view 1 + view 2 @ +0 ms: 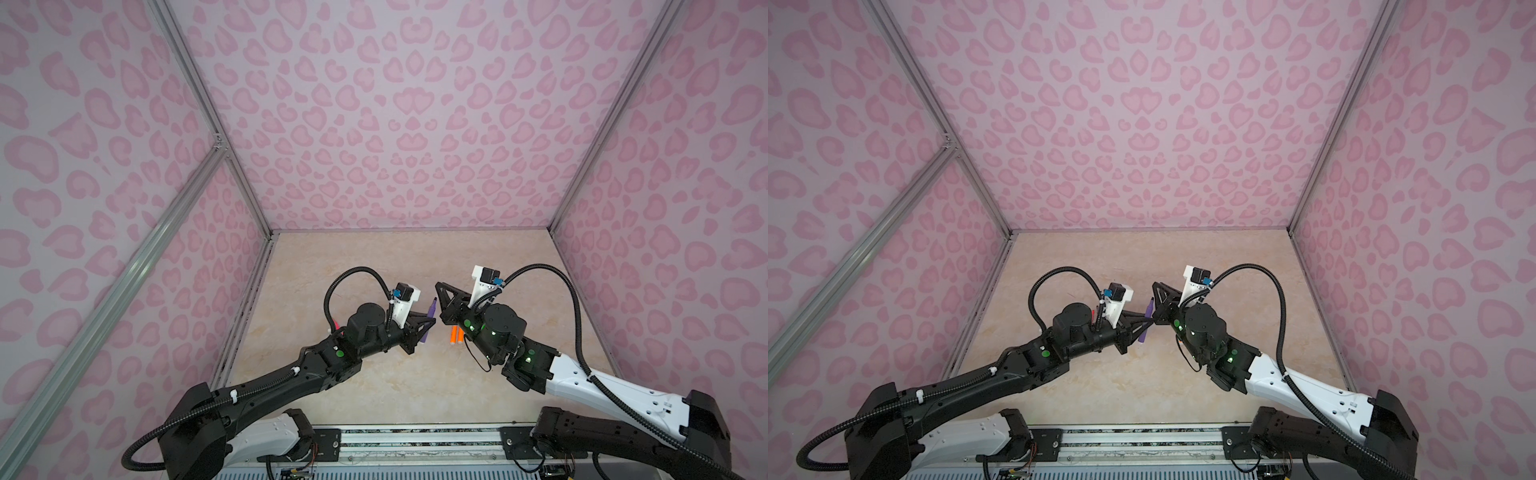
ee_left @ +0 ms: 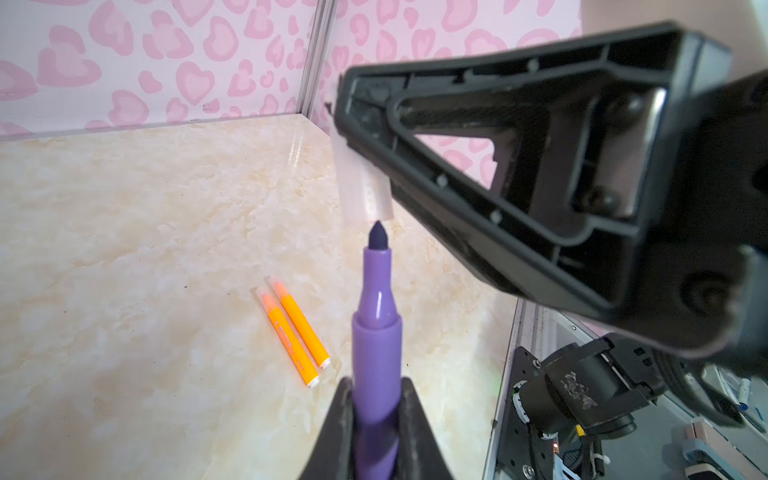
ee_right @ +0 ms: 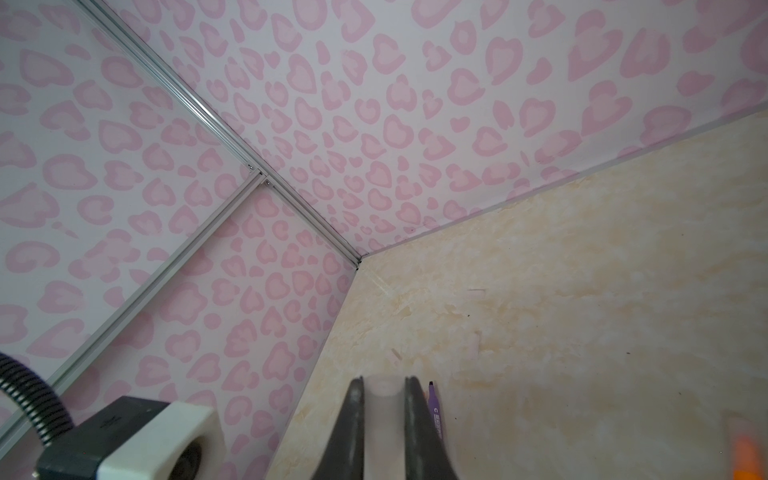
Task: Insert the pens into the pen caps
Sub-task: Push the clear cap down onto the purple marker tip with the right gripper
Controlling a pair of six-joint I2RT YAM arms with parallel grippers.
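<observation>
Left gripper [image 2: 376,388]: clamped tight on the barrel of the purple pen [image 2: 376,332]. You have it lifted off the table [image 1: 374,266], about mid-workspace.
Right gripper [image 3: 384,388]: pinched on a clear pen cap [image 3: 384,392], one finger on each side, and also raised.
Pen vs. left gripper: the barrel passes between the fingertips. The tip end stands well out beyond them, and the tail end pokes out behind, toward the near edge.
Pen axis: in both top views it runs near-to-far, leaning a little right, with the dark tip at the far, higher end.
Pen vs. cap: in the left wrist view the cap hangs from your right fingertips, its long axis roughly in line with the pen. The tip sits right at the cap's mouth, but you cannot tell whether it has entered.
Grippers: nose to nose, nearly touching.
Orange pens [image 2: 289,340]: two lie flat on the table, side by side and parallel, near the right gripper. Their tips look covered by clear caps.
Pink-red pen [image 1: 336,323]: a sliver shows behind the left arm, and the rest is hidden.
</observation>
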